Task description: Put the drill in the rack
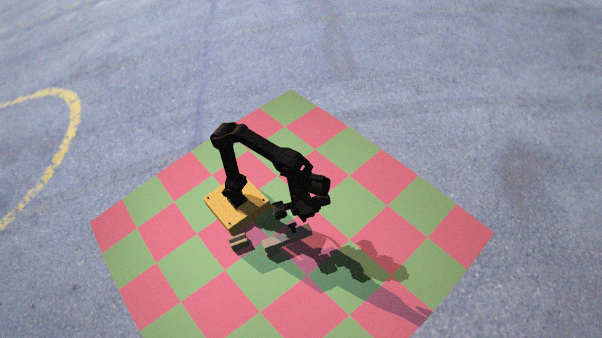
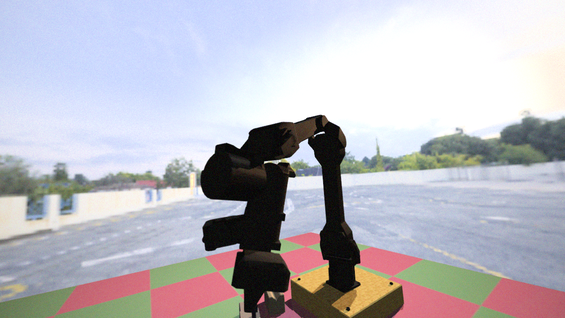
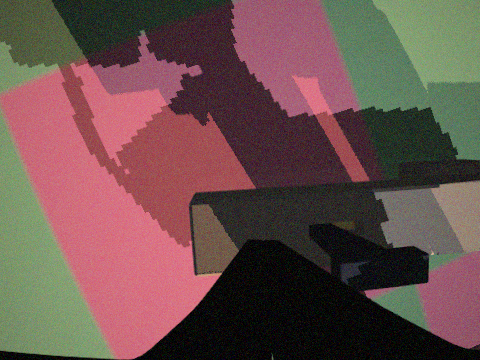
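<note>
My gripper [image 1: 304,219] [image 2: 251,311] [image 3: 260,255] is shut and empty, pointing down close above the end of the long grey block [image 1: 275,241] [image 2: 243,308] [image 3: 410,215]. The black drill [image 1: 292,227] [image 3: 410,267] stands up out of the block, beside the fingertips; in the wrist view it shows just right of them. A small dull yellow patch [image 3: 344,225] shows on the block behind the drill; I cannot tell whether it is the key. The fingers hide part of the block. The notched rack [image 1: 239,241] [image 2: 274,303] stands apart from the block and is empty.
The arm's yellow base plate [image 1: 223,209] [image 2: 316,282] stands close behind the rack. A pink and green chequered mat [image 1: 218,306] [image 2: 189,292] [image 3: 50,215] lies under everything. Dark shadows of the arm fall across the block and mat.
</note>
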`<control>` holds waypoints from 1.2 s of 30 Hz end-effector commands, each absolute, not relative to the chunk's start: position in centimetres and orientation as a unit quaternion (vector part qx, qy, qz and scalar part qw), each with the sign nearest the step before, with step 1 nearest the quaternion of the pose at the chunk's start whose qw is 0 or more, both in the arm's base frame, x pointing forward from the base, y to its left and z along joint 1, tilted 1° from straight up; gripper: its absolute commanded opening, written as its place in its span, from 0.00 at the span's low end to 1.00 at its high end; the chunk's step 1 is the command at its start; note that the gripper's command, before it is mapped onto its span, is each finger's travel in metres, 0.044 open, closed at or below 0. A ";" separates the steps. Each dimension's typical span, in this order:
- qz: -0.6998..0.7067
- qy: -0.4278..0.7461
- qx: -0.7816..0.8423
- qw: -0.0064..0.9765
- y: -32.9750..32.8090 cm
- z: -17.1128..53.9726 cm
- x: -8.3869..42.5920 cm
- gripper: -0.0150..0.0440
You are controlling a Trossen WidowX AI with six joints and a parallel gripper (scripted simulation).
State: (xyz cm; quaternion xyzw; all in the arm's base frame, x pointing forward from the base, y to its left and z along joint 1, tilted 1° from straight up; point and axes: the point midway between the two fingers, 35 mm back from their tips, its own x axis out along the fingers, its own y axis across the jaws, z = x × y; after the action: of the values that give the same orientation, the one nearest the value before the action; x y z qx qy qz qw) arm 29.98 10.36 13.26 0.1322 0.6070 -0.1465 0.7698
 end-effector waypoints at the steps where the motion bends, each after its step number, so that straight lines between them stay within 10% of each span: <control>1: -0.092 0.691 0.116 0.707 6.5 13.3 28.3 0.25; 36: -0.092 0.691 0.117 0.707 6.6 11.9 28.0 0.25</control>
State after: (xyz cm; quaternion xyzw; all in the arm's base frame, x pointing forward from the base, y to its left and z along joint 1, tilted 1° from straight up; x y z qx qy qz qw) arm 28.29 6.57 12.15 0.1181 0.6874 -0.0939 0.7104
